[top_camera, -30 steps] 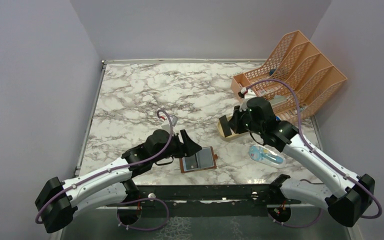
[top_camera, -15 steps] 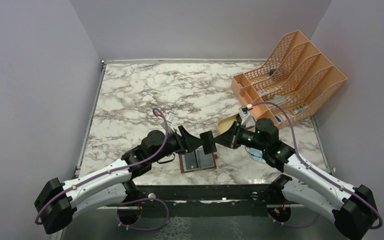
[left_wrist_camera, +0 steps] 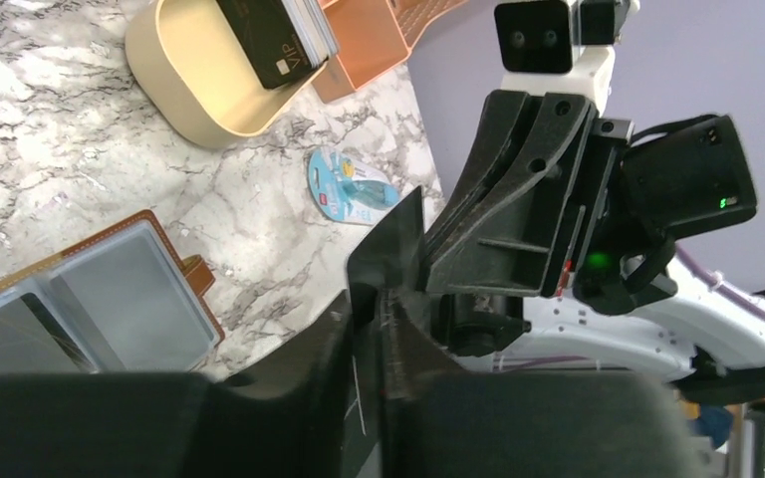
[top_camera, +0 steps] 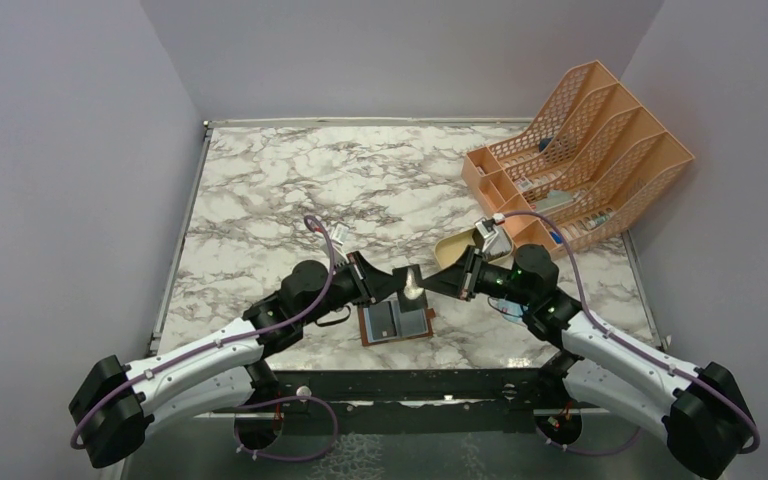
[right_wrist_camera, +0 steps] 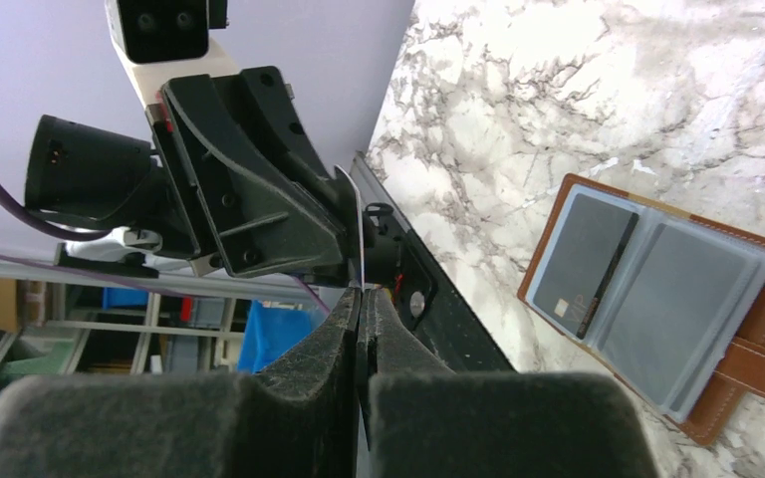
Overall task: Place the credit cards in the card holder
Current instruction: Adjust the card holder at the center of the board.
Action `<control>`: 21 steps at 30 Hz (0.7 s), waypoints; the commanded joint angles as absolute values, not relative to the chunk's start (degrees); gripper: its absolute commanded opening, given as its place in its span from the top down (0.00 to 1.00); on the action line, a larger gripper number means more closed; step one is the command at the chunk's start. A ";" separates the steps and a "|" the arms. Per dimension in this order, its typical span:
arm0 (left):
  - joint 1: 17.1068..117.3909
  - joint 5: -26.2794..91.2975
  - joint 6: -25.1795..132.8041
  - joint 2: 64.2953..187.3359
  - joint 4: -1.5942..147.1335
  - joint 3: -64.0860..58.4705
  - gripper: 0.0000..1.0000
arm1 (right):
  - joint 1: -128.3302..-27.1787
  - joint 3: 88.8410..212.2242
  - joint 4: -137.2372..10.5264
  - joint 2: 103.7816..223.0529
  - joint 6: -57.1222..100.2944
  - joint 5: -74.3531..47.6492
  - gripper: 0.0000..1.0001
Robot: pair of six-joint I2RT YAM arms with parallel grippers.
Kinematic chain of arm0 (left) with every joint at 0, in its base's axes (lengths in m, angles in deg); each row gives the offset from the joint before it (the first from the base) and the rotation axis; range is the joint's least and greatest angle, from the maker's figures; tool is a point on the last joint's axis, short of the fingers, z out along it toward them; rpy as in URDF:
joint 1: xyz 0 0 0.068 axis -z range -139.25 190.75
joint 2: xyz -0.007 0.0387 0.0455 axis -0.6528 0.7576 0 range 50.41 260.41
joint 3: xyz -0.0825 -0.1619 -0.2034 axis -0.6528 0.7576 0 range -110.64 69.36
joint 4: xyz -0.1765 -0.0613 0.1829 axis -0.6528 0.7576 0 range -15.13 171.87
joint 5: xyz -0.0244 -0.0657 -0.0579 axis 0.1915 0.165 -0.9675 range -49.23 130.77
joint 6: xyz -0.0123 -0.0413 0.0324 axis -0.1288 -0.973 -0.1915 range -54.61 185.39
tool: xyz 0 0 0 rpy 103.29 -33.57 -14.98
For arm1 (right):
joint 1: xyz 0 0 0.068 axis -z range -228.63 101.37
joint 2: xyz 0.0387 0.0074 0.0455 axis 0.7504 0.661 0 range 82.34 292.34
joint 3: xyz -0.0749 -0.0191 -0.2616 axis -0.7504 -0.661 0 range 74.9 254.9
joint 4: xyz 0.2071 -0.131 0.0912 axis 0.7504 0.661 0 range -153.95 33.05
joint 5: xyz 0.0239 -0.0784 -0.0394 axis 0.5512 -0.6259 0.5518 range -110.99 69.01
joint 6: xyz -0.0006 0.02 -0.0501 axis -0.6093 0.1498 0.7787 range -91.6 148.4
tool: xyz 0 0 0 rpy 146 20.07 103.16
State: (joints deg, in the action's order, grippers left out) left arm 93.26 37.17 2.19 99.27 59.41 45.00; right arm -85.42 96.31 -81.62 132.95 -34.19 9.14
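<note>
I judge the risk to lie in the hand-over. Both my grippers have one dark card (top_camera: 413,287) in the air; if my right gripper (right_wrist_camera: 362,299) lets go before my left gripper (left_wrist_camera: 383,324) bites firmly, the card drops, perhaps wide of the holder (top_camera: 396,322); if both tug, it twists askew and will not meet a sleeve squarely. My right fingers are pressed together, pinching the card's edge from 3 o'clock; my left fingers look drawn close on its other edge from 9 o'clock. The card lies roughly flat between them; the holder lies open on the table (top_camera: 290,190) just below, at 6 o'clock, a dark card (right_wrist_camera: 583,264) in one sleeve; more cards (left_wrist_camera: 277,40) sit in the tray (left_wrist_camera: 174,75) at 2 o'clock.
</note>
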 commanded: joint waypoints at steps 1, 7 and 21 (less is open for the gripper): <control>93.14 35.93 1.89 98.66 56.54 46.11 0.94 | -85.45 95.78 -83.78 133.12 -34.95 10.35 0.99; 93.20 37.51 1.84 97.44 56.59 48.28 1.00 | -85.43 96.04 -78.41 131.89 -32.49 7.51 0.80; 92.16 46.13 9.86 95.85 73.52 47.58 1.00 | -85.45 101.88 -62.75 139.83 -21.29 1.69 0.55</control>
